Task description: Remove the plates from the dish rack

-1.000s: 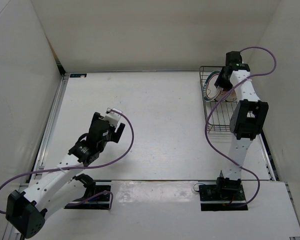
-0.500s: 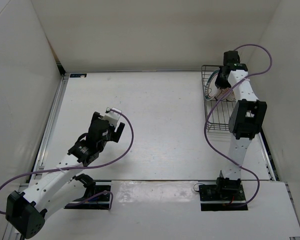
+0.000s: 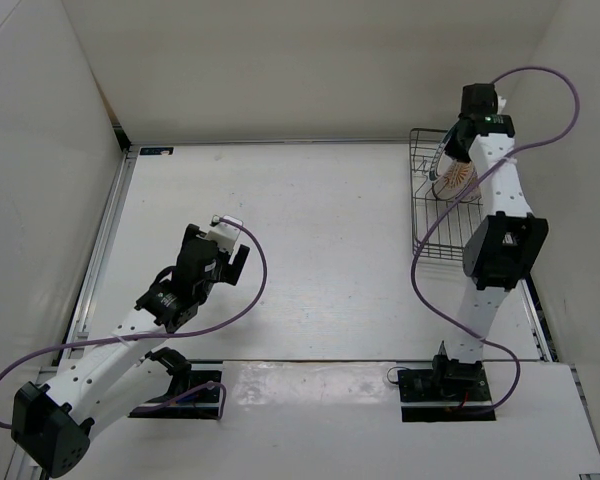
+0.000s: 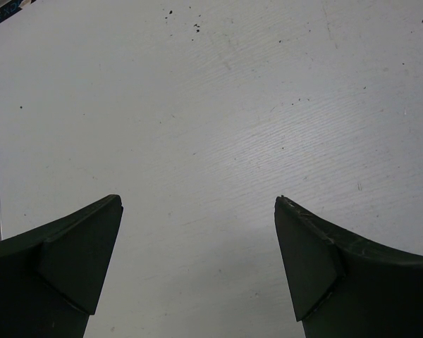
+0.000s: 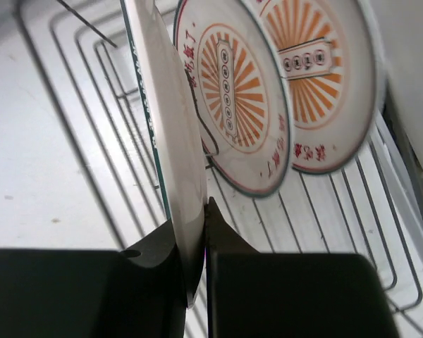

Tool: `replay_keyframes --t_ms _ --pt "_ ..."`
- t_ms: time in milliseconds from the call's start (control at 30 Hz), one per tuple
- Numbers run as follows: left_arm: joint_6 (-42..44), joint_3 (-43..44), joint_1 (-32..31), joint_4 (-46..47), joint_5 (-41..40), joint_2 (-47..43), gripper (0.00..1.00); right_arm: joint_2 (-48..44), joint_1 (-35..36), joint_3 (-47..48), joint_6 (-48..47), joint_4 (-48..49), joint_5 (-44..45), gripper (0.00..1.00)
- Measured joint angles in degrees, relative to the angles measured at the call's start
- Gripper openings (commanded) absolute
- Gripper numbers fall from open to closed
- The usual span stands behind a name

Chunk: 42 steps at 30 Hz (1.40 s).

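From above, you had the right gripper (image 3: 448, 160) over the far end of the dish rack (image 3: 435, 240), which sat at the far right of the table (image 3: 310, 220); the plates (image 3: 456, 182) stood among its tines there, one orange sunburst face showing beside the wrist; the left gripper (image 3: 232, 265) hung over bare table at the near left, well apart from the rack.

On the left wrist, the left gripper (image 4: 197, 211) stood wide apart with nothing between its fingers, only table (image 4: 233, 105) below.

On the right wrist, the right gripper (image 5: 194, 236) was pinched tight on the lower rim of the green-rimmed plate (image 5: 173, 141), seen edge-on and upright; the two sunburst plates (image 5: 236, 105) leaned just behind it to the right, inside the dish rack (image 5: 77, 162).

I judged this to be the first pick: the grip was made, the lift already begun, and all three plates were in the rack. Your move called for a straight pull up along the tines, so the rim would clear the wires without dragging its neighbour; then a carry out over open table.

Against the frame a second earlier, the right fingers had gone from part-open to clamped; the wrist had risen, and the sunburst face it had been covering showed from above; the left arm had not moved.
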Motion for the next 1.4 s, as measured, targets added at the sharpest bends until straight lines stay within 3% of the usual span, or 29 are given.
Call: replay_keyframes --t_ms 100,167,267,367,567,767,800,867,900,1033,1167,1400 --pt "-0.02 0.00 0.00 -0.11 -0.02 0.00 1.00 -6.32 0.81 -1.46 3.48 -0.70 1.44 0.00" --pt "-0.07 0.00 0.00 -0.28 -0.02 0.00 1.00 -14.71 2.78 -9.68 5.16 3.52 0.94 0.00" --pt "-0.39 0.00 0.00 -0.39 -0.02 0.00 1.00 -28.96 7.91 -23.87 6.97 7.65 -4.42 0.00" --pt "-1.05 0.00 0.00 -0.42 0.04 -0.11 1.00 -34.84 13.68 -29.99 8.46 8.44 -14.58 0.00" --pt "-2.84 0.61 0.00 -1.31 0.07 0.22 1.00 -29.38 24.30 -40.39 9.90 12.35 -29.42 0.00" --pt "-3.91 1.18 0.00 -1.77 0.07 0.76 1.00 -25.53 29.46 -53.29 12.74 14.62 -38.60 0.00" --pt "-4.09 1.18 0.00 -1.77 0.07 0.79 1.00 -25.38 30.08 -54.47 13.42 15.43 -39.47 0.11" --pt "-4.46 1.22 0.00 -1.88 0.09 1.11 1.00 -24.74 31.10 -56.00 14.62 17.44 -41.44 0.13" --pt "-4.52 1.36 0.00 -2.05 0.09 1.46 1.00 -24.22 31.43 -56.33 15.21 18.34 -42.16 0.20" --pt "-5.03 2.49 0.00 -3.19 0.33 4.00 1.00 -23.47 32.00 -58.23 16.63 21.86 -43.58 0.24" --pt "-5.27 2.71 0.00 -3.78 0.46 4.48 1.00 -23.41 31.98 -57.61 16.68 20.63 -43.08 0.49" --pt "-5.86 3.10 0.00 -4.48 0.92 4.63 1.00 -23.06 32.04 -55.15 15.76 16.87 -40.57 0.49"
